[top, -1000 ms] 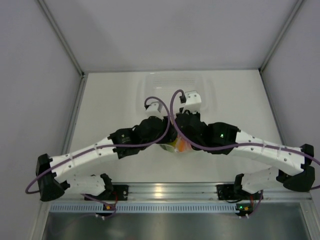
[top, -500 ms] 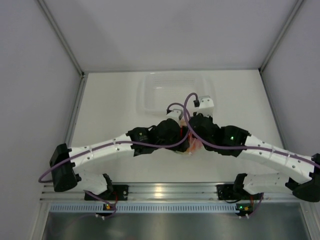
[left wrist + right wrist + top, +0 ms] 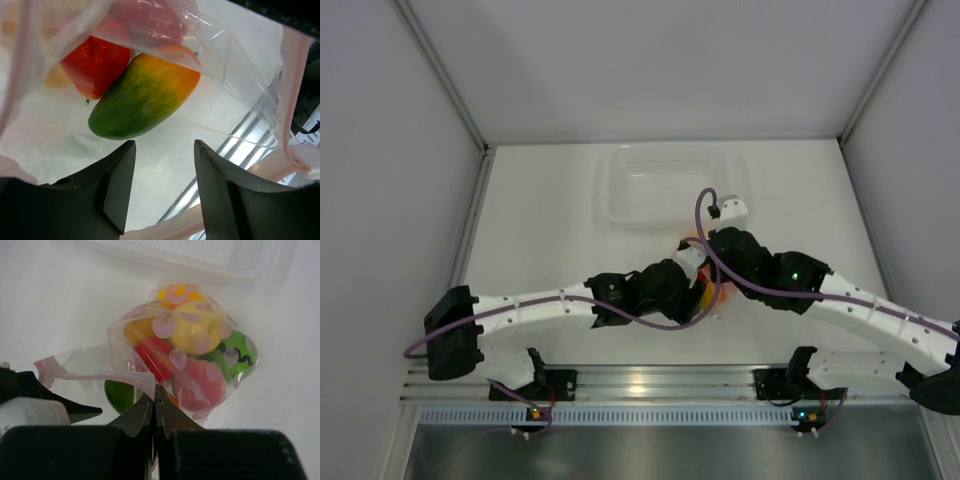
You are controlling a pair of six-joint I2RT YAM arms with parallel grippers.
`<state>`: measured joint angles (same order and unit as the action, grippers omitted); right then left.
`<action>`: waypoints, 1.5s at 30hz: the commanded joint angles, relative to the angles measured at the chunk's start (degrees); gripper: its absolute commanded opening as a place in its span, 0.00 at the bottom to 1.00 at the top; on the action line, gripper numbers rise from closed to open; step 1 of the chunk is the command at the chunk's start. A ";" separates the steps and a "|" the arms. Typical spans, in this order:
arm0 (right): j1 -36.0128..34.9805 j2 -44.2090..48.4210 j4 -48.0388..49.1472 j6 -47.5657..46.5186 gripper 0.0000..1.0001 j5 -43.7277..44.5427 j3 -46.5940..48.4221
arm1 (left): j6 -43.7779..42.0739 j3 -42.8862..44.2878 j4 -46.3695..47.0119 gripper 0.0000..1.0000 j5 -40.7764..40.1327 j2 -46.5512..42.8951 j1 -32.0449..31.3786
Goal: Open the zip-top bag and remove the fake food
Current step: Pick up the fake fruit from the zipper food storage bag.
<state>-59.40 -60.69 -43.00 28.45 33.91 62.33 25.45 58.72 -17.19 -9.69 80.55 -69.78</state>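
The zip-top bag is clear with pale pink spots and a pink zip strip. It lies on the white table just in front of the tub and shows between the two wrists in the top view. Its mouth is pulled open. My right gripper is shut on the strip edge. My left gripper is open, with its fingers in the bag's mouth. The fake food is inside: yellow, red, pink and green pieces. A green-orange mango and a red piece lie just ahead of the left fingers.
A rigid clear plastic tub stands on the table behind the bag; its edge shows in the right wrist view. The metal rail of the table's near edge runs just behind the arm bases. Grey walls close both sides.
Both wrists and the bag have shifted to the right and nearer the front edge. The left arm has stretched out low, and its wrist now sits under the right wrist.
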 commanded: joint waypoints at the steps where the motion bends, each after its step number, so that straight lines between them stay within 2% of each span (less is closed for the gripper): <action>1: 1.04 1.62 -0.85 -4.01 0.00 -7.79 -1.50 | -9.44 -4.13 12.50 0.56 1.96 -3.91 -1.15; 6: 1.12 5.57 0.11 -4.19 0.00 -13.25 -2.12 | -16.12 -8.61 21.66 0.57 2.22 -5.93 -2.20; 11: 1.12 5.06 -3.31 -6.46 0.00 -15.01 3.06 | -22.89 -14.94 33.33 0.57 4.33 -9.01 -3.17; 12: 1.12 3.92 -4.01 -6.91 0.00 -14.93 4.02 | -26.56 -15.56 34.49 0.58 4.59 -9.10 -3.52; 17: 1.12 1.28 -9.72 -10.16 0.00 -12.91 10.79 | -33.53 -14.86 35.91 0.59 0.03 -8.40 -6.24; 23: 1.04 -0.13 -13.41 -13.24 0.00 -11.76 16.85 | -41.61 -16.09 39.16 0.56 5.02 -9.45 -7.39; 27: 1.12 -2.23 -15.61 -18.60 0.00 -21.75 21.16 | -44.34 -14.25 39.16 0.57 3.81 -7.52 -7.39; 32: 0.60 -2.07 -15.70 -20.36 0.00 -24.50 22.48 | -47.24 -12.84 38.90 0.58 0.99 -6.37 -7.39; 33: 0.60 -2.24 -15.97 -20.71 0.00 -27.20 23.88 | -47.51 -12.67 38.03 0.57 1.43 -6.72 -7.39; 35: 0.51 -2.07 -16.41 -21.85 0.00 -29.77 25.56 | -47.51 -10.39 34.70 0.57 5.11 -8.38 -7.39; 39: 0.42 -2.85 -19.22 -23.61 0.00 -29.08 31.87 | -46.98 -4.15 21.19 0.57 14.77 -10.24 -7.39; 41: 0.42 -3.56 -20.27 -24.49 0.00 -30.21 33.38 | -46.20 -0.82 17.91 0.59 18.37 -10.16 -7.39; 45: 0.33 -4.70 -20.28 -25.72 0.00 -30.84 34.35 | -46.19 1.57 12.54 0.60 19.45 -9.54 -8.97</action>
<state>-58.76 -64.38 -63.61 4.84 4.43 94.21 -19.92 58.02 2.24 5.02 71.88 -77.36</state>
